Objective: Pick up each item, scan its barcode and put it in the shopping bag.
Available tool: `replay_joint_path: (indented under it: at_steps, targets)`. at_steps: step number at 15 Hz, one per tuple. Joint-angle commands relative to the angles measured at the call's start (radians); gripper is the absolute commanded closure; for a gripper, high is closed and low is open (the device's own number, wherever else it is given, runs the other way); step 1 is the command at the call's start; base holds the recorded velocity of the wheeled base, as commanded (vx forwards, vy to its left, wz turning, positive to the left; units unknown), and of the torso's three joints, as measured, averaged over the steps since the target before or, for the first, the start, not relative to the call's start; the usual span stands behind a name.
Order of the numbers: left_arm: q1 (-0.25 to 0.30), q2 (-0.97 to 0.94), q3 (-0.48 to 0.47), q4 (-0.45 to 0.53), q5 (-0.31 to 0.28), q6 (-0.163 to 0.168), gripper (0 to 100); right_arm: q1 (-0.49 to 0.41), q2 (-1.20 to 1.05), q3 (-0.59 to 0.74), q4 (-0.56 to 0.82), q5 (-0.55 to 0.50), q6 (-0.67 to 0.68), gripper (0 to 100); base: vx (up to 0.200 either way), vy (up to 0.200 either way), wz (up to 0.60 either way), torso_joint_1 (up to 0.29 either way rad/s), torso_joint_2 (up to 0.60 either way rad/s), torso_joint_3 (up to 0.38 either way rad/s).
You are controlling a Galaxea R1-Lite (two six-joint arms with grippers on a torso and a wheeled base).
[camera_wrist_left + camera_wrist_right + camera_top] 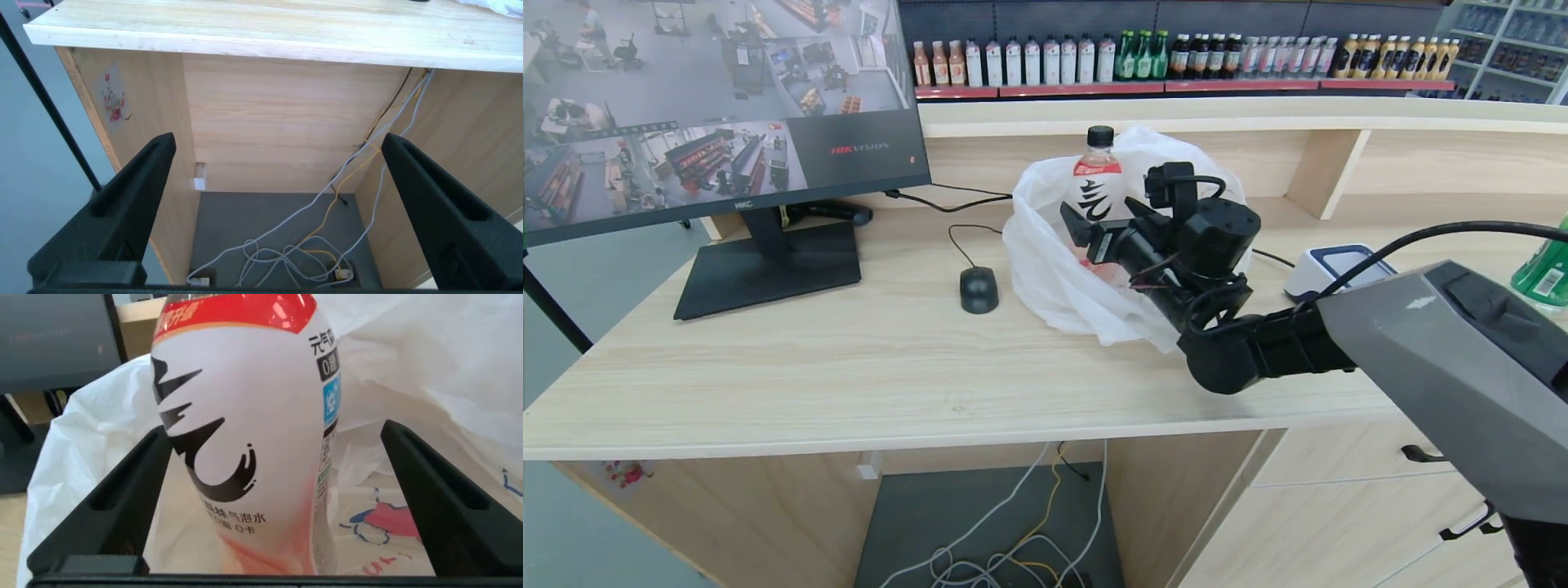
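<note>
Right gripper [1104, 220] astride bottle [1098, 173] in shopping bag [1045, 269]

- bottle [1099, 175]: black cap, red-and-white label with black brushstroke, standing upright inside the shopping bag [1045, 269]
- shopping bag: thin white plastic, crumpled, mouth open upward

Bright, even indoor light comes from overhead. On the pale counter [849, 367] the shadows are soft and short: a faint one beneath the mouse [978, 289], another at the foot of the bag [1045, 269]. The bag's white plastic glows, nearly washed out where light passes through it. The monitor [711, 106] screen looks hazy. Under the counter it is dimmer. The head view bows the counter's front edge toward the sides.
</note>
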Motion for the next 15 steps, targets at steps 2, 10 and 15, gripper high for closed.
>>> replay_joint_path:
  at_steps: [2, 10, 15]
  targets:
    - [0.000, 0.000, 0.000, 0.000, 0.000, 0.000, 0, 0.021, -0.132, 0.203, -0.076, 0.002, 0.000, 0, 0.000, 0.000, 0.00, 0.000, 0.00, 0.000]
    - [0.000, 0.000, 0.000, 0.000, 0.000, 0.000, 0, 0.119, -0.394, 0.743, -0.400, -0.001, -0.054, 0, 0.000, 0.000, 0.00, 0.000, 0.00, 0.000]
    - [0.000, 0.000, 0.000, 0.000, 0.000, 0.000, 0, 0.184, -0.529, 0.973, -0.485, -0.004, -0.053, 0, 0.000, 0.000, 0.00, 0.000, 0.00, 0.000]
